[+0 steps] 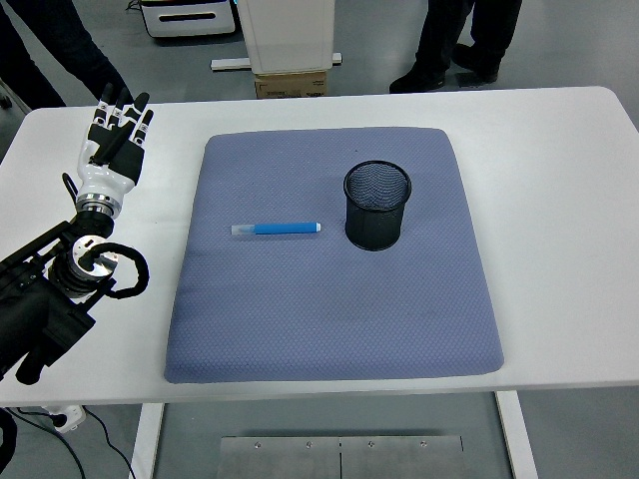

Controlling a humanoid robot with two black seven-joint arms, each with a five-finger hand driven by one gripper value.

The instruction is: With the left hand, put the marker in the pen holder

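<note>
Marker (277, 229) lies flat beside round mesh holder (377, 205).

No readable text, label or number anywhere.

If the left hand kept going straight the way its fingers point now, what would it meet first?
Nothing on the table, as far as I can tell. The left hand points toward the table's far edge, away from the marker and pen holder. Its height is unclear.
</note>
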